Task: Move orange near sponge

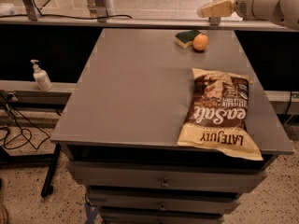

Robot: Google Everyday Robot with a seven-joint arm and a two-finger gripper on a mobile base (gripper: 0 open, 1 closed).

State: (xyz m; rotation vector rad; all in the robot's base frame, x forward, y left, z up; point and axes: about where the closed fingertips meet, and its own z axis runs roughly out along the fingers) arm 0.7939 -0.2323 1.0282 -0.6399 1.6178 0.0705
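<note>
The orange sits on the grey table near its far edge. It is right beside the sponge, which has a dark green top and a yellow base; the two touch or nearly touch. My gripper hangs in the air above and to the right of them, past the table's far edge. It is clear of the orange and holds nothing that I can see.
A large brown and cream chip bag lies on the right front of the table. A soap dispenser stands on a ledge to the left. Drawers are below the tabletop. Cables lie on the floor at left.
</note>
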